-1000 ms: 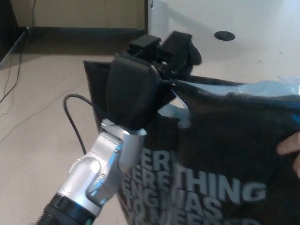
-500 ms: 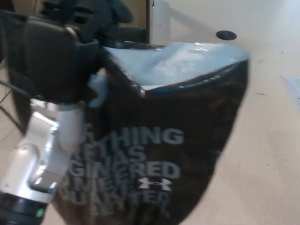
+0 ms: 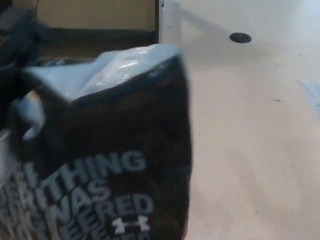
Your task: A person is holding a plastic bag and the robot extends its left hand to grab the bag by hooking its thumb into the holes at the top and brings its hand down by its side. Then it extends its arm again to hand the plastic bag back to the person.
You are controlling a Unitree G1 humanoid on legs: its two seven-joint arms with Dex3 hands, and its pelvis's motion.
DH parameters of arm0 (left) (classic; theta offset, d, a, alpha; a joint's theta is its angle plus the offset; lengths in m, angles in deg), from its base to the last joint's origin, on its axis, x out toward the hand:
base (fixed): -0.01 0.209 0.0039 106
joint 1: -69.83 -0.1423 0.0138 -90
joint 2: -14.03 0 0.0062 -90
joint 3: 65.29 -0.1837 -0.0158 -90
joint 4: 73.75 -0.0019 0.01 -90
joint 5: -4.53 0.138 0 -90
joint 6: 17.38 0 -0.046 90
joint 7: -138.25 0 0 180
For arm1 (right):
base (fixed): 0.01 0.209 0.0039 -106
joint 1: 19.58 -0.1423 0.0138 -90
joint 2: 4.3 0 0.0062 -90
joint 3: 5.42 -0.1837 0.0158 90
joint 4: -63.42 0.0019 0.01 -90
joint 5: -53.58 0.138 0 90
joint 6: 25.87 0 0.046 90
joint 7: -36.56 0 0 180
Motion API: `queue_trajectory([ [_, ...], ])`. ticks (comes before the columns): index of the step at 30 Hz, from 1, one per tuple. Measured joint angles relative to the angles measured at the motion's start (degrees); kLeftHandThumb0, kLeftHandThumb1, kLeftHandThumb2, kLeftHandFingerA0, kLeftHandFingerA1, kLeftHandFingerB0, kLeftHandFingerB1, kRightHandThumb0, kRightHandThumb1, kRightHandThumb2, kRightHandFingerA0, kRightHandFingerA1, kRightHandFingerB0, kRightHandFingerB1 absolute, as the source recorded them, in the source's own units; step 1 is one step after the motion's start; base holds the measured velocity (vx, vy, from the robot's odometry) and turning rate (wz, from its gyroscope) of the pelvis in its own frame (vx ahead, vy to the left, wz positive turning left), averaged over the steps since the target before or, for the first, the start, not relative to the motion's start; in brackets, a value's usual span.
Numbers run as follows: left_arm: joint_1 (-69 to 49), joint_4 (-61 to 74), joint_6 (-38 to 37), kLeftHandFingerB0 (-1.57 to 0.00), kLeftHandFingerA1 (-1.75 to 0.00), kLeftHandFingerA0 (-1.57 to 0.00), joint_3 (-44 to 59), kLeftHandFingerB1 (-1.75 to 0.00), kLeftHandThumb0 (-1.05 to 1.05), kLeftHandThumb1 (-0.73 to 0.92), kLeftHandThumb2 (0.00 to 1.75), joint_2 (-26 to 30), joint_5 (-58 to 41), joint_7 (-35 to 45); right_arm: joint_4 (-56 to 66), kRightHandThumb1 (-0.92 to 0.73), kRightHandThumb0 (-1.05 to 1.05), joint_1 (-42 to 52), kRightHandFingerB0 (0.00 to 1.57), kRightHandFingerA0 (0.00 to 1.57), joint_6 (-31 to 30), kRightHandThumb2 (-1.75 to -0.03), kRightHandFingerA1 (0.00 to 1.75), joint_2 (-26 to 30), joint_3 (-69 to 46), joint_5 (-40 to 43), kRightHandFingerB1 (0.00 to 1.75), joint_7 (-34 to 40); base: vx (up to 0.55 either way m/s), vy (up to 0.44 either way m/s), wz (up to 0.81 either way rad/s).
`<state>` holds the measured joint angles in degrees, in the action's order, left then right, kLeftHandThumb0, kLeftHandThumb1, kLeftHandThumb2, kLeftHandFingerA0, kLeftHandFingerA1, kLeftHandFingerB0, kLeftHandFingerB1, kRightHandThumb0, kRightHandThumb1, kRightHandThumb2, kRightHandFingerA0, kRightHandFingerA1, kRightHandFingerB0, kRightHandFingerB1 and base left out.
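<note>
Left hand point(image 3: 12, 45) is seen only as a dark blur at 10 o'clock; finger spread and grip cannot be told. Bag point(image 3: 105, 160) is hung at 7–8 o'clock, filling the lower left, black with pale lettering, light lining shown at the open top. Its handle hole at the left edge is too blurred to read. Floor point(image 3: 250, 150) is bare at 3 o'clock, with a dark round floor port point(image 3: 240, 37) at 1 o'clock. Right hand is not seen. Risk, judged: if the thumb is only shallowly hooked, the bag could be swung off and dropped.
</note>
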<state>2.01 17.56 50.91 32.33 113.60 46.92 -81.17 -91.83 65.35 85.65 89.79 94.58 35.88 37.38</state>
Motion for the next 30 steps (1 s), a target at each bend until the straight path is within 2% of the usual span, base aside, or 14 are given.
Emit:
queue_trajectory([
  [4,-5.3,-3.2,-3.1,-0.88,-1.37,-1.21,2.5,-1.12,0.06,0.50,1.05,1.7,-1.0,-1.0,-0.3,-0.70,-0.32,0.0,0.58,0.66,0.0,-0.61,0.61,-0.1,0.1,-0.1,0.41,0.0,0.00,0.000,0.00],
  [8,-11.0,-7.4,-6.2,-0.91,-1.39,-1.26,3.6,-1.15,0.02,0.53,1.08,1.8,-1.3,-3.1,-0.4,-0.69,-0.31,0.3,0.59,0.69,0.1,-0.61,0.53,-0.1,0.3,-0.1,0.42,0.1,0.00,0.000,0.00],
  [9,-12.9,-8.4,-7.1,-0.85,-1.68,-0.94,3.7,-1.39,0.01,0.60,0.96,1.8,-1.2,-3.9,-0.4,-0.69,-0.31,0.5,0.59,0.69,0.1,-0.61,0.55,-0.1,0.3,-0.1,0.42,0.2,0.00,0.000,0.00],
  [11,-15.8,-9.4,-8.6,-0.83,-1.65,-0.88,3.7,-1.39,0.00,0.63,0.90,1.8,-1.0,-5.2,-0.3,-0.68,-0.30,0.8,0.59,0.69,0.1,-0.61,0.51,-0.1,0.3,-0.1,0.42,0.7,0.00,0.000,0.00],
  [16,-21.5,-11.6,-12.6,-0.77,-1.70,-0.88,3.4,-1.37,0.01,0.59,0.97,1.8,-0.5,-8.4,-0.3,-0.68,-0.31,1.4,0.57,0.70,0.7,-0.61,0.56,-0.6,-0.6,0.0,0.41,2.4,0.00,0.000,0.00],
  [17,-22.5,-12.0,-13.4,-0.87,-1.39,-1.24,3.2,-1.16,0.01,0.52,1.10,1.7,-0.4,-8.9,-0.2,-0.68,-0.30,1.5,0.54,0.70,0.7,-0.61,0.60,-0.7,-0.6,0.0,0.41,2.8,0.00,0.000,0.00],
  [18,-23.9,-12.4,-14.2,-0.87,-1.42,-1.27,2.9,-1.19,0.00,0.51,1.08,1.7,-0.3,-9.6,-0.1,-0.68,-0.31,1.7,0.53,0.70,0.9,-0.61,0.60,-0.8,-0.7,0.0,0.40,3.4,0.00,0.000,0.00],
  [19,-25.1,-12.7,-14.8,-0.76,-1.72,-0.94,2.6,-1.46,0.00,0.55,0.99,1.7,-0.1,-10.0,0.0,-0.69,-0.31,2.0,0.52,0.70,1.2,-0.61,0.58,-0.8,-0.8,0.0,0.39,3.8,0.00,0.000,0.00],
  [21,-27.7,-13.8,-15.8,-0.79,-1.73,-0.94,1.9,-1.37,0.01,0.55,0.97,1.3,0.5,-11.1,0.1,-0.69,-0.32,2.7,0.51,0.71,1.5,-0.61,0.54,-1.0,-1.0,-0.1,0.39,4.7,0.00,0.000,0.00],
  [23,-29.4,-15.7,-16.3,-0.79,-1.73,-0.94,0.9,-1.41,0.02,0.55,0.95,1.0,1.5,-12.7,0.2,-0.69,-0.33,3.1,0.51,0.70,1.8,-0.61,0.51,-1.2,-1.3,0.0,0.39,5.4,0.00,0.000,0.00],
  [24,-30.1,-17.5,-16.5,-0.93,-1.45,-1.28,0.1,-1.24,0.01,0.50,1.01,0.9,2.1,-13.8,0.2,-0.69,-0.32,3.2,0.51,0.70,2.0,-0.61,0.55,-1.4,-1.5,0.0,0.39,5.8,0.00,0.000,0.00],
  [26,-30.8,-20.1,-16.9,-0.90,-1.44,-1.23,-0.9,-1.25,-0.04,0.54,0.98,0.8,2.7,-15.0,0.2,-0.68,-0.33,3.3,0.51,0.70,2.4,-0.61,0.50,-1.5,-1.6,0.0,0.39,6.2,0.00,0.000,0.00],
  [27,-31.3,-22.3,-17.1,-0.65,-1.70,-0.83,-1.7,-1.49,-0.01,0.66,0.82,0.8,3.0,-15.9,0.2,-0.68,-0.33,3.4,0.52,0.71,2.6,-0.61,0.52,-1.7,-1.7,0.0,0.39,6.5,0.00,0.000,0.00],
  [30,-31.9,-28.2,-17.4,-0.64,-1.72,-0.83,-3.9,-1.50,0.00,0.68,0.79,1.0,4.2,-18.3,0.1,-0.69,-0.33,3.8,0.51,0.72,3.2,-0.61,0.58,-1.9,-1.9,0.0,0.39,7.0,0.00,0.000,0.00],
])
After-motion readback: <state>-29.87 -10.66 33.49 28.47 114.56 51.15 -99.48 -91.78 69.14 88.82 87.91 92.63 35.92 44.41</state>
